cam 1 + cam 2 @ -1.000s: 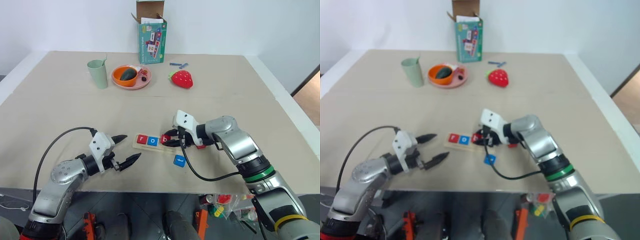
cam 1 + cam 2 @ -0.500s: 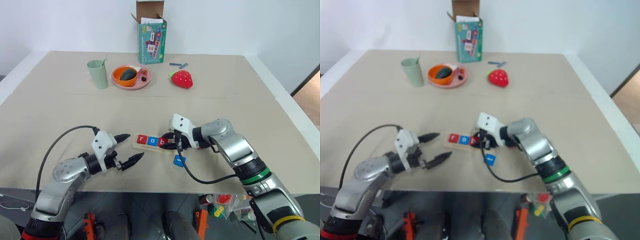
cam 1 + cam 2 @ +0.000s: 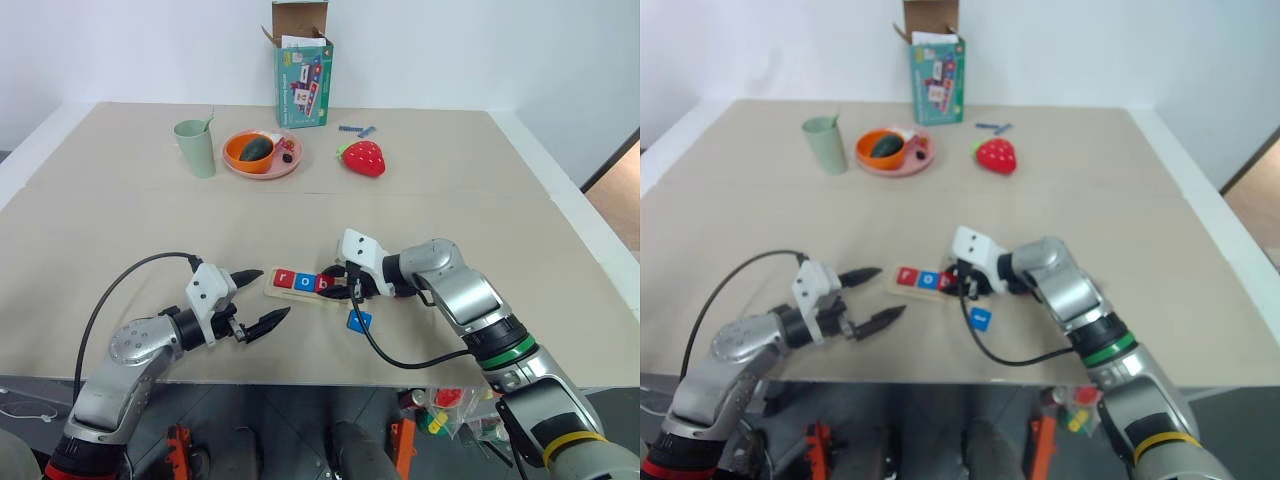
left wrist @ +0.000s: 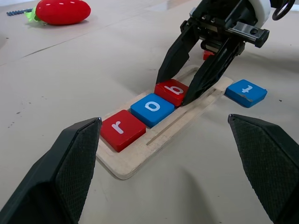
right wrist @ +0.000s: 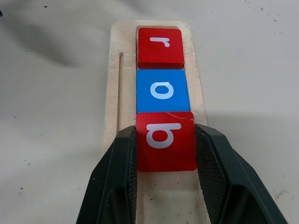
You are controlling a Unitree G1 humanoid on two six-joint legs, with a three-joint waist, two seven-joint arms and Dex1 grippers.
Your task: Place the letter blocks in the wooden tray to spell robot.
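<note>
My right gripper (image 5: 166, 154) clamped on the red b tile (image 5: 165, 140) in the wooden tray (image 4: 161, 135), beside blue o (image 4: 152, 109) and red r (image 4: 122, 129), blue t tile (image 4: 245, 92) on the table just beside the tray, my left gripper (image 3: 256, 298) spread wide, empty

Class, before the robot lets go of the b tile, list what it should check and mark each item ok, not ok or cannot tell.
1. Red b tile lies in the wooden tray, next to the blue o tile: ok.
2. Red r tile, then o, then b, in order: ok.
3. Right tool shut on the b tile: ok.
4. Left tool open, apart from the tray: ok.
5. Blue t tile within the tray: not ok, it lies on the table.
6. b tile seated flat: cannot tell.
</note>
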